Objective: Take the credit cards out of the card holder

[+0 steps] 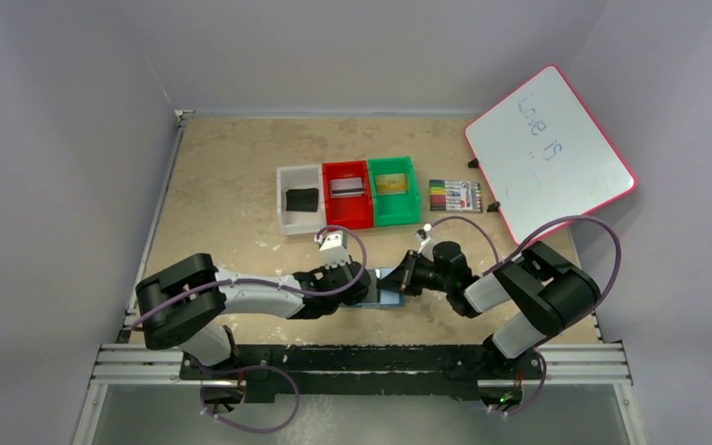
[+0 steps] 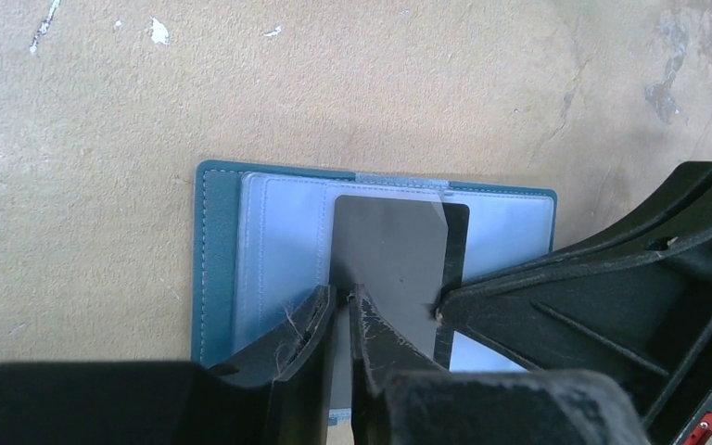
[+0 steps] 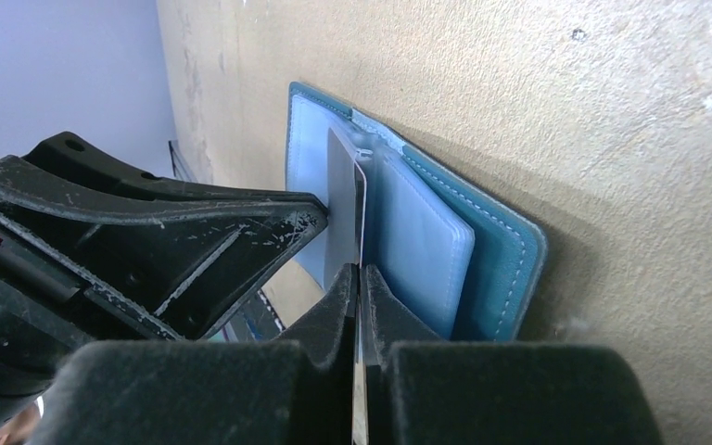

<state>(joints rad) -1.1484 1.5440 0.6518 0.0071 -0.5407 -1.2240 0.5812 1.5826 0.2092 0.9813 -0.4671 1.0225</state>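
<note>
Table (image 1: 222, 167) was tan and scuffed, with a whiteboard (image 1: 556, 153) propped at the far right. Both arms reached in to meet at the near middle.

Three bins sat in a row mid-table. The white bin (image 1: 289, 222) had a black card (image 1: 302, 198), the red bin (image 1: 348, 219) a silver card (image 1: 347, 188), and the green bin (image 1: 397, 217) a gold card (image 1: 389, 185). A marker pack (image 1: 454, 195) lay just right of them.

I saw the card holder (image 2: 215, 269) lying open and flat on the table between the two grippers, pale-blue sleeves up. A grey card (image 2: 389, 255) stood partway out of the centre pocket. A second dark card (image 2: 458, 260) showed as an edge just behind it.

Right gripper (image 3: 359, 283): fingers pressed together with no gap I could see, clamped on the grey card's thin edge.

Left gripper (image 2: 338, 311): fingers nearly together with only a thin slit, tips at the grey card's other edge. I couldn't tell whether it pinched the card, the clear sleeve, or just touched.
</note>
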